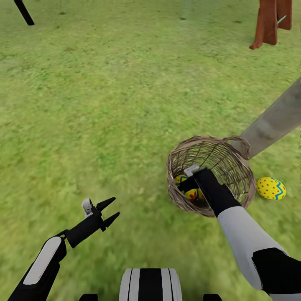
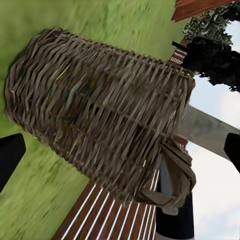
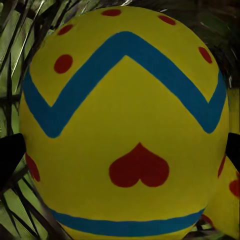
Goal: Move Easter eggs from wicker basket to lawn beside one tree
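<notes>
The wicker basket (image 1: 177, 198) stands upright on the lawn (image 1: 104, 104), close beside the pale tree trunk (image 1: 274, 121). Two Easter eggs lie in it, one (image 1: 192, 193) in front of the other (image 1: 180, 179). A third egg (image 1: 271, 188) rests on the grass just right of the basket. My right gripper (image 1: 193, 186) reaches down into the basket. In the right wrist view it (image 3: 120, 155) is open, with an egg (image 3: 125, 125) between its fingertips (image 3: 9, 157) and another egg (image 3: 227, 210) beside it. My left gripper (image 1: 116, 207) hovers open over grass left of the basket, facing its side (image 2: 100, 110).
Brown wooden playset legs (image 1: 267, 25) stand at the far right and a thin dark trunk (image 1: 24, 11) at the far left. A brown slat fence (image 2: 115, 210) lies beyond the basket. Open grass stretches ahead and to the left. My base (image 1: 150, 284) is at the near edge.
</notes>
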Motion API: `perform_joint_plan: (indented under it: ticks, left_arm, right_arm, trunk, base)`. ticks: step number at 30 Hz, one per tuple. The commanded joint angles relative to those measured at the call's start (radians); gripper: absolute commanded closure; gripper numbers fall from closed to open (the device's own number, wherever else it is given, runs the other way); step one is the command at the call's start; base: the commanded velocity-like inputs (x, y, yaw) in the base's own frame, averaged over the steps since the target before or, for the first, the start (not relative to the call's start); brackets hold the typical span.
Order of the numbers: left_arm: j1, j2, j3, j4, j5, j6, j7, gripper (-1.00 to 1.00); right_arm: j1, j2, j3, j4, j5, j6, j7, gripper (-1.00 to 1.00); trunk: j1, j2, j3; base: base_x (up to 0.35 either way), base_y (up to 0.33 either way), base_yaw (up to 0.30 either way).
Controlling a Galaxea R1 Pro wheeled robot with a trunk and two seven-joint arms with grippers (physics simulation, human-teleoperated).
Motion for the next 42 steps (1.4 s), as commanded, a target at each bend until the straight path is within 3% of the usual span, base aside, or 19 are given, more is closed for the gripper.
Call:
perform_joint_plan:
  ticks: [1, 20, 28, 42]
  left_arm:
    - [0.0, 0.0, 0.001, 0.0, -0.004, 0.004, -0.005, -1.0]
    - [0.0, 0.001, 0.001, 0.0, -0.006, 0.006, -0.002, -1.0]
    - [0.0, 0.001, 0.003, 0.001, -0.006, 0.006, -0.002, -1.0]
    - [0.0, 0.001, 0.004, 0.002, -0.006, 0.006, -0.002, -1.0]
  right_arm:
    - [0.0, -0.001, 0.003, -0.001, 0.01, 0.003, 0.008, 1.0]
    - [0.0, -0.005, -0.003, -0.039, 0.01, 0.002, 0.009, 1.0]
    - [0.0, -0.067, -0.005, -0.106, 0.013, 0.039, 0.01, 1.0]
    - [0.0, -0.128, -0.005, -0.112, 0.009, 0.043, 0.011, 1.0]
  trunk:
    - [-0.001, 0.0, 0.003]
    - [-0.009, 0.004, 0.077]
    - [-0.013, 0.006, 0.108]
    - [-0.019, 0.01, 0.162]
  base:
    - [0.0, 0.0, 0.0]
    - [0.0, 0.0, 0.0]
    - [0.0, 0.0, 0.0]
    - [-0.072, 0.0, 0.0]
